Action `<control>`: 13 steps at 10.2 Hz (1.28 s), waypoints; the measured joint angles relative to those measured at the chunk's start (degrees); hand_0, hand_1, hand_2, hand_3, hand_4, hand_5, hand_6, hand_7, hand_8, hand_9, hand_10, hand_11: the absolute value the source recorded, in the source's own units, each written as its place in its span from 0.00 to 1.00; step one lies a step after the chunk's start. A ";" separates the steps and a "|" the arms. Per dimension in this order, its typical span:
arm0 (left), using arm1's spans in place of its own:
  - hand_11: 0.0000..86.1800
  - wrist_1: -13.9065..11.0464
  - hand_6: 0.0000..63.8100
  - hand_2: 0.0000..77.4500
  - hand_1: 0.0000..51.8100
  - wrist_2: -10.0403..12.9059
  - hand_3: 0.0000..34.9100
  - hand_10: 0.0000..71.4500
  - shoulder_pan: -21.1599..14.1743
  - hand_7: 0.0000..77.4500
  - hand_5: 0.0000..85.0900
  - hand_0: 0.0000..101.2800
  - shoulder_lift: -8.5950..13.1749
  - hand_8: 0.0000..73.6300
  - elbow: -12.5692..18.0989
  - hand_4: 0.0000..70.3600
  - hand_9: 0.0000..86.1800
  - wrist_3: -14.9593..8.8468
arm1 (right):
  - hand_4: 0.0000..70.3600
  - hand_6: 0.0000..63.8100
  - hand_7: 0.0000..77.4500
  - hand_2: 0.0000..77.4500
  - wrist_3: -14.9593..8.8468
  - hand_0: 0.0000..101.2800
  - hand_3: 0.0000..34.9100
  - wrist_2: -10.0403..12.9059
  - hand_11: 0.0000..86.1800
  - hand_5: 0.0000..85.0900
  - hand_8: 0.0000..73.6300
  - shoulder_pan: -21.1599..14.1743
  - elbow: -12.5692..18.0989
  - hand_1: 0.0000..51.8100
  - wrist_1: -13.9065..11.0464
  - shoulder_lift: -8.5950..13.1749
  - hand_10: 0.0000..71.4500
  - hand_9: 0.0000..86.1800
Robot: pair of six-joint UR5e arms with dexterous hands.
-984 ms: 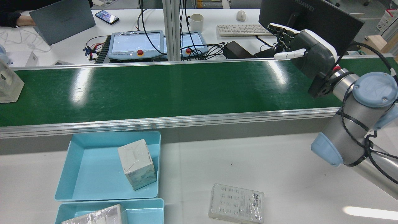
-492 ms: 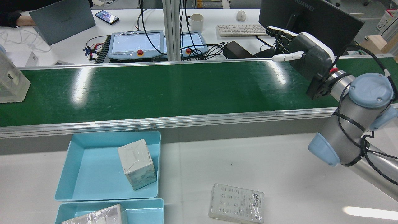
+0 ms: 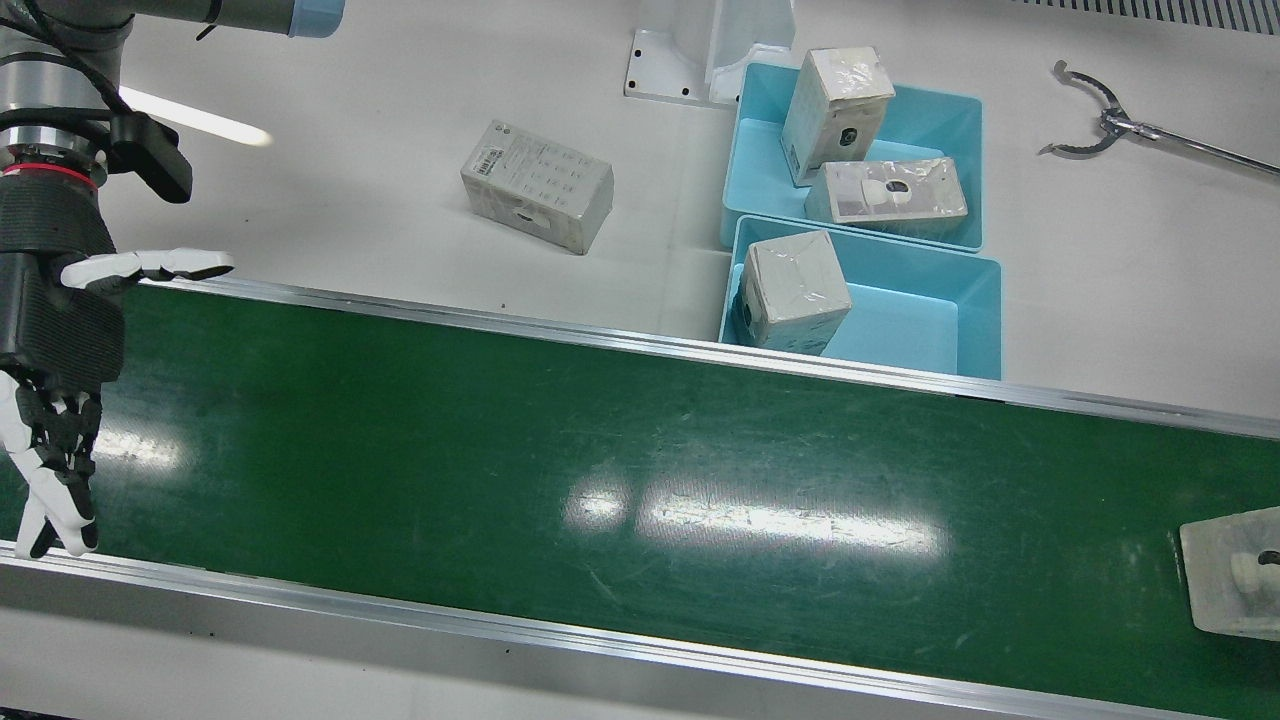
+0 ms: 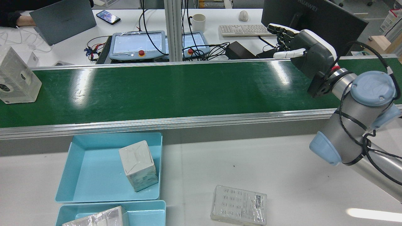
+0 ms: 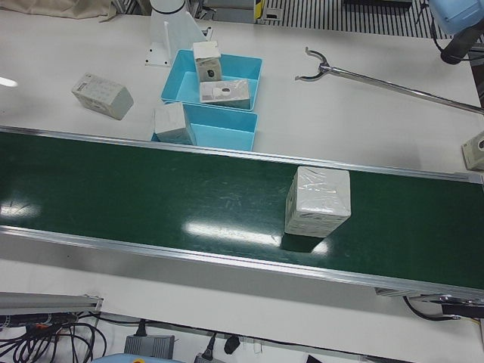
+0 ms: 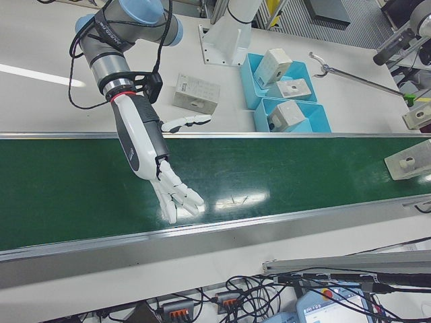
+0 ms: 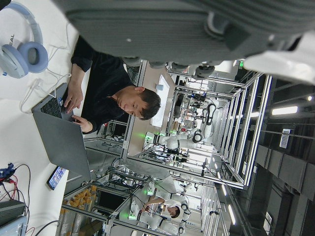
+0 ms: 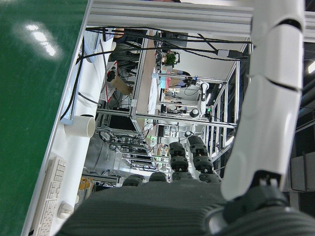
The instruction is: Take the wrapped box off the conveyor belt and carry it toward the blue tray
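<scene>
Left-front view: wrapped box [image 5: 318, 201] upright on belt [image 5: 151, 197], film likely slick; grip opposite flat sides. Right robot hand [image 6: 176, 195] empty, fingers spread; left's state unclear.

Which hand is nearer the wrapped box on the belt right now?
Left, probably. The right hand hovers open over the opposite end of the belt from the wrapped box. The left hand shows only in its own camera, but the left arm is at the box's end.

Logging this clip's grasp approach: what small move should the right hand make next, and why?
Probably hold open above the conveyor belt. The right hand hangs empty, fingers spread, while the wrapped box sits at the belt's opposite end, well apart from it.
</scene>
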 joint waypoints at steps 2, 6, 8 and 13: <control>0.00 0.00 0.00 0.01 0.00 0.00 0.00 0.00 0.00 0.00 0.01 0.00 0.00 0.00 0.00 0.00 0.00 0.00 | 0.15 0.01 0.09 0.13 0.09 0.45 0.00 0.02 0.02 0.12 0.00 -0.18 -0.02 0.21 0.03 0.29 0.00 0.01; 0.00 0.00 0.00 0.01 0.00 0.00 0.00 0.01 0.00 0.00 0.01 0.00 0.00 0.00 0.00 0.00 0.00 0.00 | 0.15 0.01 0.08 0.15 -0.24 0.46 0.04 -0.13 0.02 0.12 0.01 -0.33 -0.80 0.21 -0.15 3.15 0.00 0.01; 0.00 0.00 0.00 0.01 0.00 0.00 0.00 0.01 0.00 0.00 0.01 0.00 0.00 0.00 0.00 0.00 0.00 0.00 | 0.15 0.01 0.08 0.15 -0.27 0.46 0.06 -0.19 0.02 0.12 0.01 -0.10 -2.14 0.21 0.05 3.46 0.00 0.01; 0.00 0.00 0.00 0.01 0.00 0.00 0.00 0.01 0.00 0.00 0.01 0.00 0.00 0.00 0.00 0.00 0.00 0.00 | 0.12 0.00 0.05 0.13 -0.89 0.47 0.06 -0.07 0.02 0.10 0.01 -0.64 -3.74 0.23 -0.06 6.09 0.00 0.01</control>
